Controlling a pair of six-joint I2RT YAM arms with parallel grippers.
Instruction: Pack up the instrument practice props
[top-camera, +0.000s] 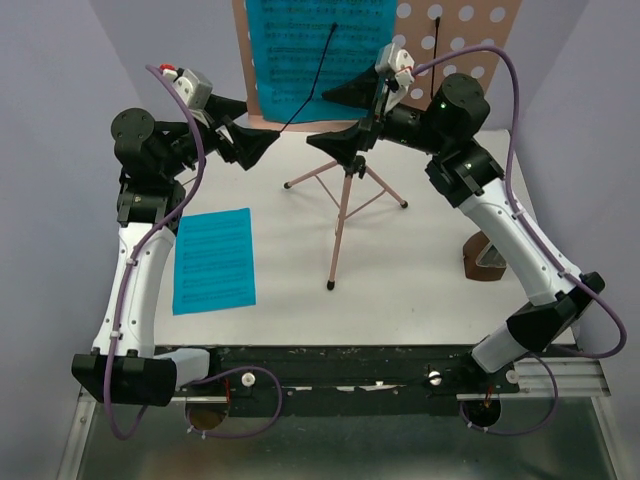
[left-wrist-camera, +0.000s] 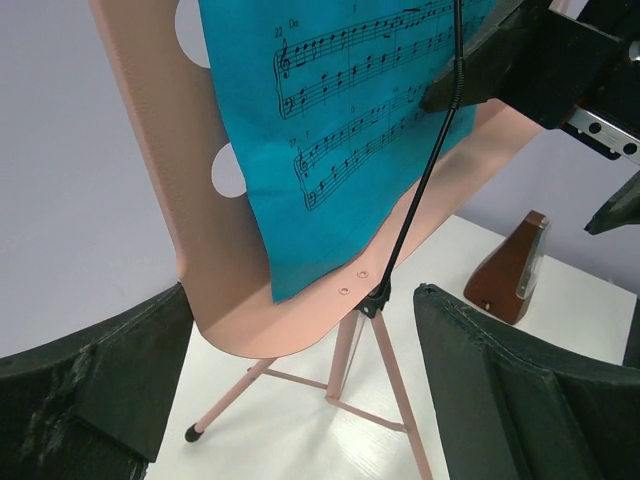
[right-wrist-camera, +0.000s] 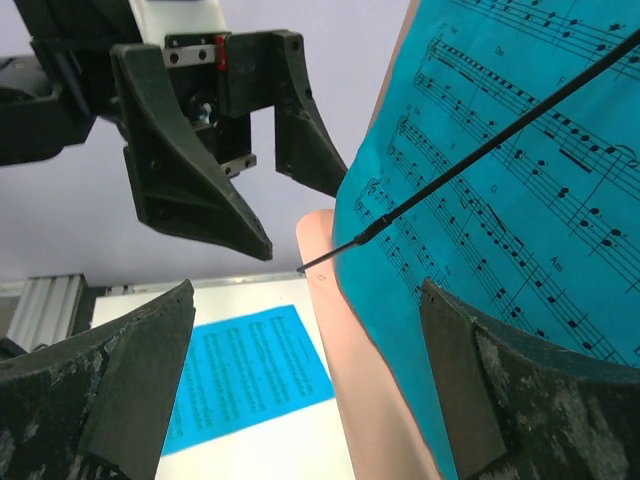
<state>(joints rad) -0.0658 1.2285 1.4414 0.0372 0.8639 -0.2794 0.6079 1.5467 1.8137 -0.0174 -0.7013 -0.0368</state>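
The salmon-pink music stand (top-camera: 345, 190) stands on its tripod mid-table, its hole-dotted desk (top-camera: 470, 25) at the back. One blue music sheet (top-camera: 300, 50) rests on the desk under a thin black retainer wire (top-camera: 315, 75). A second blue sheet (top-camera: 213, 260) lies flat at the left. The brown metronome (top-camera: 482, 258) stands at the right, partly behind my right arm. My left gripper (top-camera: 258, 125) is open and empty just left of the desk's lower edge (left-wrist-camera: 250, 300). My right gripper (top-camera: 335, 118) is open and empty, its jaws standing either side of the desk's lower lip (right-wrist-camera: 370, 370).
The two grippers face each other closely at the desk's lower edge; the left one (right-wrist-camera: 230, 150) shows in the right wrist view. The stand's tripod legs (left-wrist-camera: 370, 400) spread over the table's middle. Grey walls close in the left, right and back.
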